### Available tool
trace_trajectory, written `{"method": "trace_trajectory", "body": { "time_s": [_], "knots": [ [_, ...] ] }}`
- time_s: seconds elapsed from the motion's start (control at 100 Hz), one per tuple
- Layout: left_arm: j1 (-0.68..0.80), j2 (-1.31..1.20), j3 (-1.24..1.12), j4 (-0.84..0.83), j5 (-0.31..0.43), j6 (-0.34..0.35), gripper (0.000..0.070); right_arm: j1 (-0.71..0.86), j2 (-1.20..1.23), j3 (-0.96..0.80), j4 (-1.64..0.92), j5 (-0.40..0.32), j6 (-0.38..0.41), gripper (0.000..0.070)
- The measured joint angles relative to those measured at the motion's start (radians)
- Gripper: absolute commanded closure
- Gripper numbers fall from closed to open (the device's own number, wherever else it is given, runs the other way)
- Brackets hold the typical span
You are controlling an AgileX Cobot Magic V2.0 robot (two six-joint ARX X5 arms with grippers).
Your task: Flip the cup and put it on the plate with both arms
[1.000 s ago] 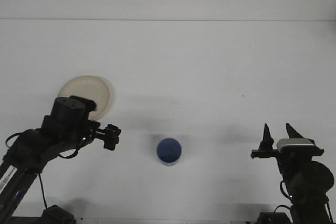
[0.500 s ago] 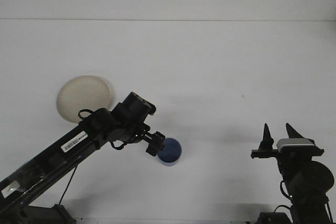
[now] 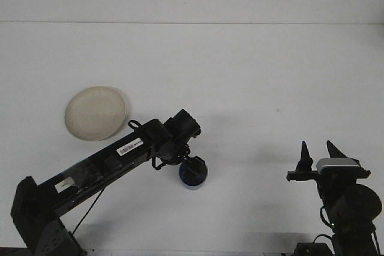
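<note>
Cup (image 3: 193, 174), blue, sits at lower centre of the frame with the left gripper (image 3: 193, 162) right over it; finger spread cannot be told. Plate (image 3: 96, 113) lies upper left. Right gripper (image 3: 318, 153) stands parted at lower right.

The left arm is stretched diagonally from the lower left corner toward the middle of the frame, with a white label seen on its black forearm. Its wrist is bent downward, and the left gripper (image 3: 191, 165) is pointed down below it; its fingers are too dark and foreshortened to be read. The right arm is folded low at the lower right corner, with the right gripper (image 3: 318, 151) pointed upward and its two fingers held apart.
</note>
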Motion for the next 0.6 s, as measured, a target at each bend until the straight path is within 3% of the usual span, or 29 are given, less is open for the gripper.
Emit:
{"method": "trace_trajectory", "body": {
  "time_s": [0.13,0.18,0.31,0.6],
  "knots": [
    [0.0,0.032,0.0,0.0,0.0,0.003,0.0234,0.0,0.0,0.0,0.0,0.0,0.0,0.0285],
    [0.0,0.037,0.0,0.0,0.0,0.005,0.0342,0.0,0.0,0.0,0.0,0.0,0.0,0.0284],
    [0.0,0.039,0.0,0.002,0.0,0.014,0.07,0.0,0.0,0.0,0.0,0.0,0.0,0.0285],
    [-0.01,0.042,0.015,-0.04,-0.008,0.031,0.0692,0.0,0.0,0.0,0.005,0.0,0.0,0.0284]
  ]
}}
